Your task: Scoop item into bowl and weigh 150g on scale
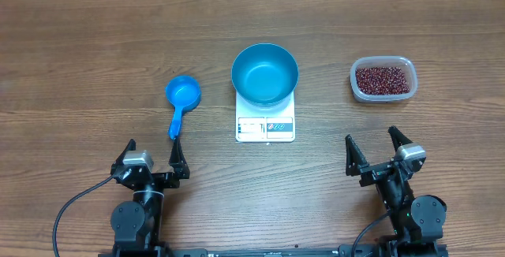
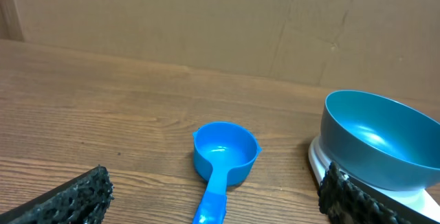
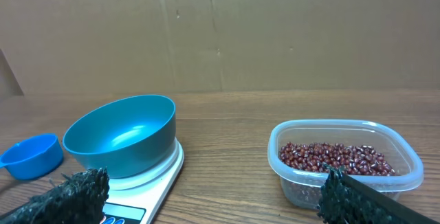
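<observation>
The bright blue bowl [image 1: 264, 73] [image 2: 379, 139] [image 3: 122, 134] stands empty on the white scale [image 1: 265, 123] [image 3: 148, 183] at the table's middle. Dark red-brown beans [image 1: 383, 80] [image 3: 335, 158] fill a clear plastic tub [image 1: 382, 79] [image 3: 344, 162] to the right. A small blue scoop [image 1: 180, 99] [image 2: 221, 159] lies left of the scale, handle toward me. My left gripper [image 1: 154, 153] [image 2: 220, 196] hovers open near the front edge, just in front of the scoop's handle. My right gripper [image 1: 377, 146] [image 3: 213, 196] is open too, in front of the tub. Neither holds anything.
A brown cardboard wall [image 2: 206, 18] stands behind the table's far edge. Bare wood grain [image 1: 95, 44] stretches to the left of the scoop and between scale and tub.
</observation>
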